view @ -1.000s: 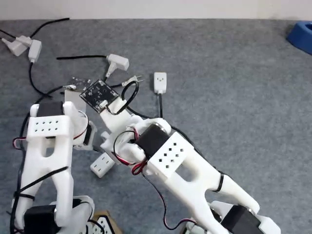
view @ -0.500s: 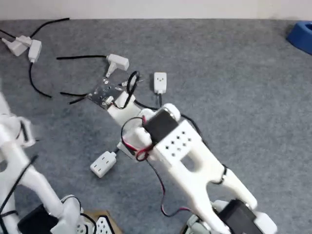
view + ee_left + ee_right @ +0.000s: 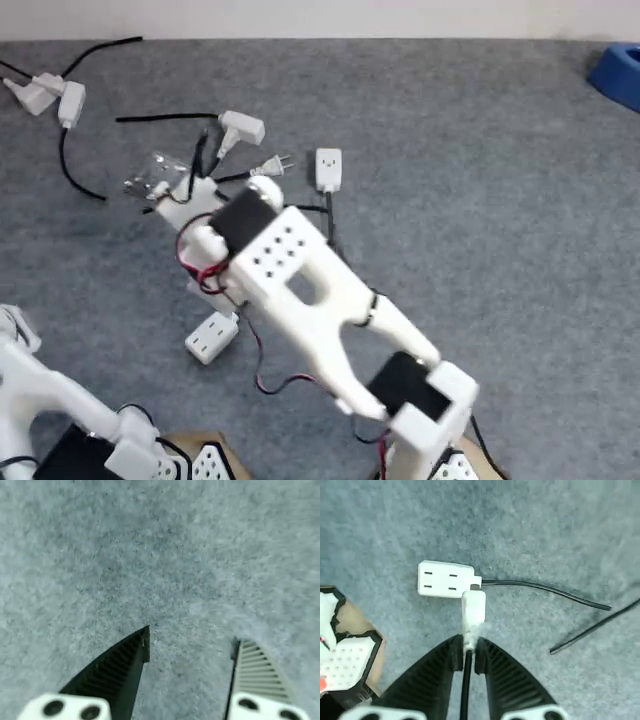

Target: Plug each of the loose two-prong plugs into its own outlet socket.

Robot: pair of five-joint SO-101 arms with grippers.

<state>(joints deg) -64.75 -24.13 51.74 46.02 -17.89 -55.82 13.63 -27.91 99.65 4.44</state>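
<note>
My right gripper is shut on a white plug, whose black cord runs back between the fingers. The plug hangs just above one end of a white outlet block; I cannot tell whether they touch. In the high view the right arm stretches across the carpet to the left, and that outlet block lies beside it. A loose two-prong plug lies next to another white outlet. My left gripper is open over bare grey carpet, its arm low at the left edge.
A white angled plug with a black cord lies at the back. A joined white plug and socket sit at the far left corner. A blue object is at the right edge. A cardboard piece lies by the arm bases.
The left arm has swung away from the middle to the lower left edge. The right arm has turned, its wrist now further left but its gripper in about the same place.
</note>
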